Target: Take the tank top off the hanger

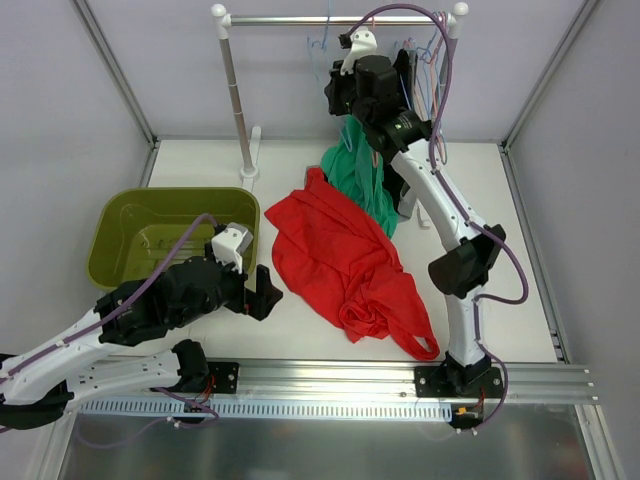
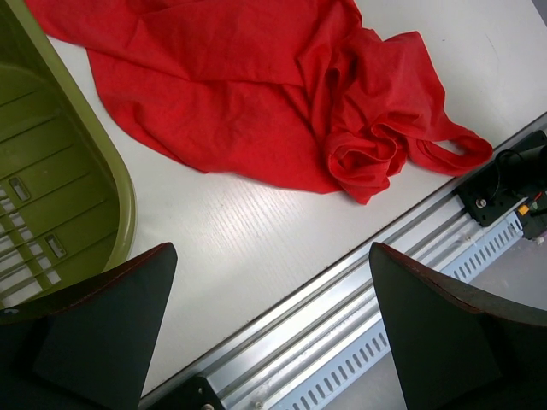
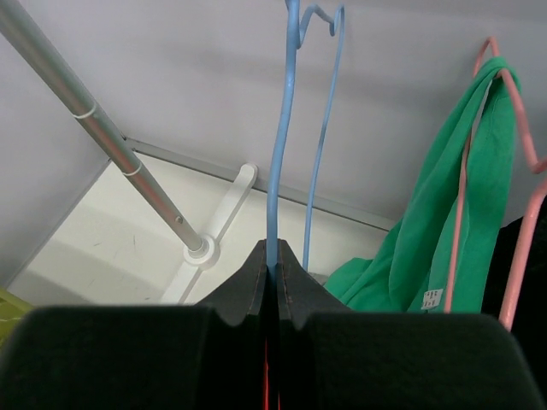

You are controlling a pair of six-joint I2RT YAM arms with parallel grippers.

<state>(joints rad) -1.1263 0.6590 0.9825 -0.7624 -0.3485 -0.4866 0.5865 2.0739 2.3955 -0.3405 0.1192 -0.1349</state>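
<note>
Right jaws: I pinch the blue hanger (image 3: 275,171) by its side, well below the rail (image 1: 330,19).
Left jaws: mine spread wide over the tabletop (image 2: 256,248), beside the green bin (image 2: 120,196).
Red tank top (image 1: 340,260): crumpled on the tabletop.

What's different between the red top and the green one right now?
The red tank top lies crumpled on the table; the green top hangs from a pink hanger. The red one is spread wide, while the green one is bunched long and narrow. Both are soft, plain-coloured clothes.
</note>
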